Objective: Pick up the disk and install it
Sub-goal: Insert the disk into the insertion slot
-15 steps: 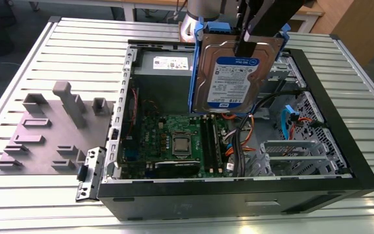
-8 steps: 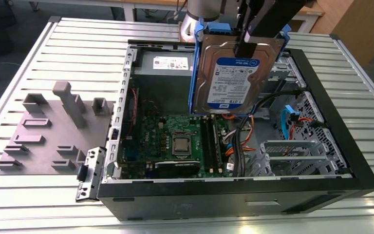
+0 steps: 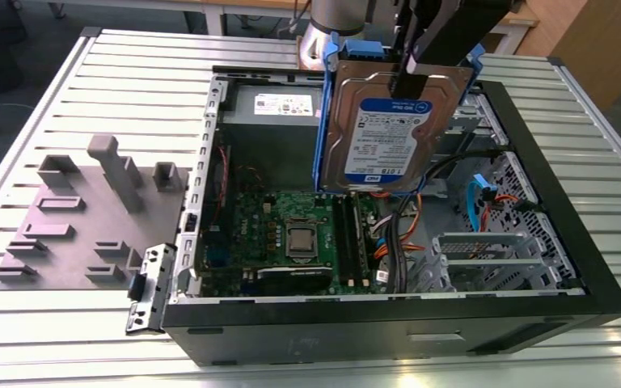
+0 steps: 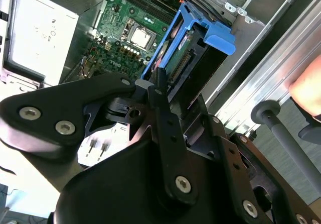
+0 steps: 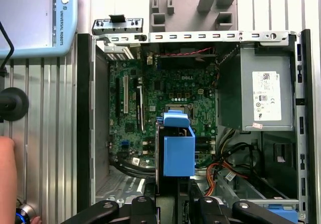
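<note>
In the upper middle of the exterior view, the end effector is clenched on the upper end of the disk. The disk hangs upright in the air above the open computer case, and its lower edge is over the motherboard without touching it. There is one disk. Its silver face carries one blue-and-white label with print, and a blue carrier frames its long sides.

In the second wrist view, the black fingers press on the end of the disk, near its connector. In the first wrist view, the disk is seen from its end, over the board.

The case lies on its side on a slatted metal surface. Inside it is one grey power supply with one white sticker. One grey fixture plate lies at the exterior view's left, just beside the case. A part of a person's hand shows in the first wrist view.
</note>
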You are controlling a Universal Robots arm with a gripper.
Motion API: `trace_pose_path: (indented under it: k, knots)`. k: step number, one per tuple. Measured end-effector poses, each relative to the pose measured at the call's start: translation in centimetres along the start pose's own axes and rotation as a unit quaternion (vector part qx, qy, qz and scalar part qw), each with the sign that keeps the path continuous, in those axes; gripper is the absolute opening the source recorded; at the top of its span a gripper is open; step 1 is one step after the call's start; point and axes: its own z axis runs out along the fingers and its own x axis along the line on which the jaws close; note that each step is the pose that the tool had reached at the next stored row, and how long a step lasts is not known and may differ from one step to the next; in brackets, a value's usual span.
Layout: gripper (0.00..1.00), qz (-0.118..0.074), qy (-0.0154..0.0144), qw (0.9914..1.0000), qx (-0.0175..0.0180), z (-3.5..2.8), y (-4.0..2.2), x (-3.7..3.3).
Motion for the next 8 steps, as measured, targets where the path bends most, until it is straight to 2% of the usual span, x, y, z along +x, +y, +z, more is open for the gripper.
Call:
trace_pose_path:
  k: [8]
  knots:
    - [0.35, 0.000, 0.0000, 1.00000, 0.0000, 0.00, 0.00, 0.08]
